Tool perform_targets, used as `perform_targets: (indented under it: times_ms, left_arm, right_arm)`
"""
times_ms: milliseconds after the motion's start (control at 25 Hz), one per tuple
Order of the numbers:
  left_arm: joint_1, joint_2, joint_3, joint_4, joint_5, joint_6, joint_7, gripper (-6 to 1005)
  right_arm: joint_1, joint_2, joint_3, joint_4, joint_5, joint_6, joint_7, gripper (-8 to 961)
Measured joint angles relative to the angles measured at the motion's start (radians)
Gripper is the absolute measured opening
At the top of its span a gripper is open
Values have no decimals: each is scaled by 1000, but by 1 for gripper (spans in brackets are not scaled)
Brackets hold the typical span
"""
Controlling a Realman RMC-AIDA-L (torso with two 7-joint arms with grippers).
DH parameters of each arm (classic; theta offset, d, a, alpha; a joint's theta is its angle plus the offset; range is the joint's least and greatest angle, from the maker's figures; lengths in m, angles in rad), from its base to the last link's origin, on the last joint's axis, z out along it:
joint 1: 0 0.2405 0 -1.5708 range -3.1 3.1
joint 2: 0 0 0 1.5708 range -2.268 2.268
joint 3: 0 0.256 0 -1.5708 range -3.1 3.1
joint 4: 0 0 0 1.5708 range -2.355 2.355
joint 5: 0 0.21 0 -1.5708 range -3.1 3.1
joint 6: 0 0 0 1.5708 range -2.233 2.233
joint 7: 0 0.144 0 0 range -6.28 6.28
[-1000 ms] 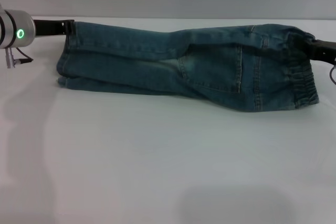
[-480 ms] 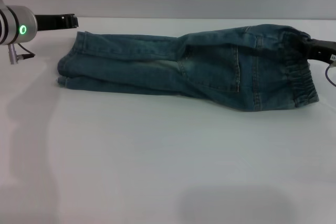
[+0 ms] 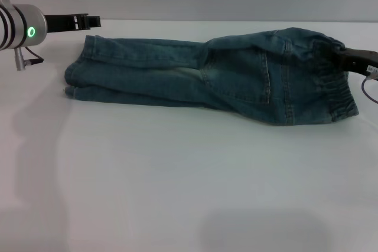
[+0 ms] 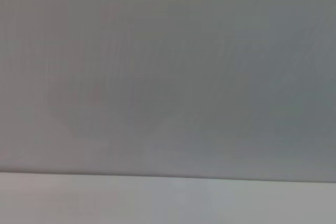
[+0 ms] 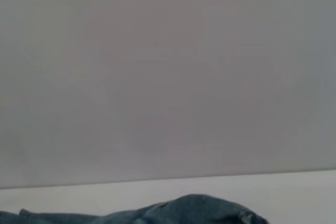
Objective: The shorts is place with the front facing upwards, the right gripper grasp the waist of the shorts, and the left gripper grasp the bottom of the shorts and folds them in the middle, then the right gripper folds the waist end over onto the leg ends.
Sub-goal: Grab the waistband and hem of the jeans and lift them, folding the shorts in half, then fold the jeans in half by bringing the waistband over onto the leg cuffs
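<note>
Lengthwise fold looks done: the shorts (image 3: pixel 212 78) lie doubled across the upper frame on the counter (image 3: pixel 189 187). Left end effector (image 3: pixel 91 21), upper left, released and clear of the leg ends (image 3: pixel 74 78). Right end effector (image 3: pixel 347 57), right edge, at the waist (image 3: pixel 336 84); grip state can't tell. Next: open the right end effector at the waist.

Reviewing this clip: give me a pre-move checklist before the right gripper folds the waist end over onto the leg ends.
1. Lengthwise fold done: the shorts lie doubled on the table: ok.
2. The left gripper is off the cloth, above the leg ends: ok.
3. The right gripper is at the waist, which is lifted: ok.
4. Firm grip on the waistband: cannot tell, fingertips hidden by denim.
5. Leg ends flat and aligned: ok.
</note>
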Motion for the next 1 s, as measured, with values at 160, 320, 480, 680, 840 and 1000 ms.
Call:
perform_targets:
  times_ms: [160,320,480,680,840,1000]
  left_arm:
    - [-1,-5,1,-1,0,-2,0,587]
    - [-1,-9,1,-1,0,-2,1,772]
    - [2,-15,1,-2,-1,2,3,819]
    - [6,-17,1,-2,-1,3,3,819]
    - [7,-17,1,1,0,3,3,818]
    - [8,-18,1,3,0,3,3,818]
  right_arm:
    - [2,-10,-3,-6,1,-1,33,22]
    - [2,-16,5,-8,8,5,53,78]
    - [-1,-17,7,-14,36,12,58,133]
    - [2,-18,7,-17,39,24,72,258]
    - [3,-18,7,-19,41,48,90,377]
    - [-2,-18,8,-20,52,79,114,466]
